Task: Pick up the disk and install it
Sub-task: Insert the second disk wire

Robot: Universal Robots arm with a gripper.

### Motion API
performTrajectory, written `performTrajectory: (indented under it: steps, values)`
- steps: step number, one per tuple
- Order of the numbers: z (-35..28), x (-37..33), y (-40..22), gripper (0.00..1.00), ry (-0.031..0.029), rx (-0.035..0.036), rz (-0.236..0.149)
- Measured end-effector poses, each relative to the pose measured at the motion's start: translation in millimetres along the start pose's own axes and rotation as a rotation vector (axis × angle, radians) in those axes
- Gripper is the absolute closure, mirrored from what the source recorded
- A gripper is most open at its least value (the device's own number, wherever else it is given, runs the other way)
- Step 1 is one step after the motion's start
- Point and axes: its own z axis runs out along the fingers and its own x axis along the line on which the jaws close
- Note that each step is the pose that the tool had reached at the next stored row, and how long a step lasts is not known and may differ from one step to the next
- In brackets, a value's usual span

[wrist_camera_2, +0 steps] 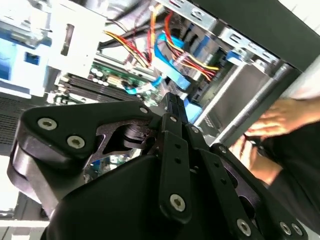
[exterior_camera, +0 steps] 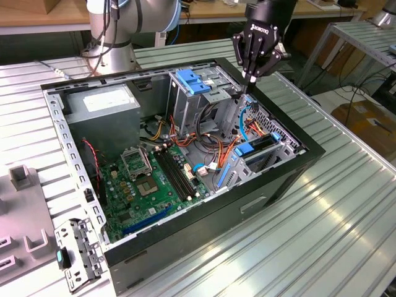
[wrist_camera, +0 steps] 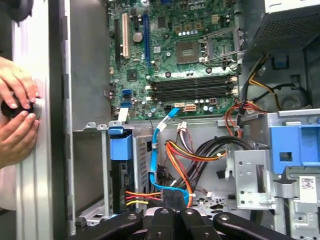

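Black fingers on your gripper are pressed together with nothing between them, so it carries no load. In the exterior view the tip hangs just above the far rim of the open computer case, over the blue data cable and beside the metal drive cage with its blue latch.

The disk sits a little below and toward you from the tip, on edge in its bay by the case's side wall. In the first wrist view its blue carrier is level with the bay frame, and red and yellow power leads run to its end. I'd judge the pick and insertion done. Whether it is fully latched I can't tell.

Further out lie the green motherboard and the grey power supply. A person's hands hold a black device outside the case wall.
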Motion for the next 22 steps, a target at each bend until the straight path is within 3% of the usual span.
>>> performTrajectory:
  steps: [1, 3, 8, 12, 15, 18, 20, 22]
  values:
    - [0.2, -1.9, -0.4, 0.89, 0.0205, 0.0001, 0.001]
    - [0.6, -6.0, -3.2, 0.89, 0.036, -0.0009, 0.001]
    - [8.7, -10.8, -14.0, 0.89, 0.042, -0.0016, 0.001]
    - [17.2, -13.1, -14.8, 0.89, 0.0425, -0.0017, 0.001]
    - [23.0, -14.7, -15.1, 0.76, 0.0447, -0.0015, 0.001]
    - [23.5, -14.9, -15.1, 0.7, 0.057, -0.0008, 0.002]
    - [19.7, -14.5, -14.9, 0.7, 0.0685, -0.0001, 0.003]
    - [16.8, -14.7, -14.7, 0.7, 0.0849, 0.0003, 0.004]
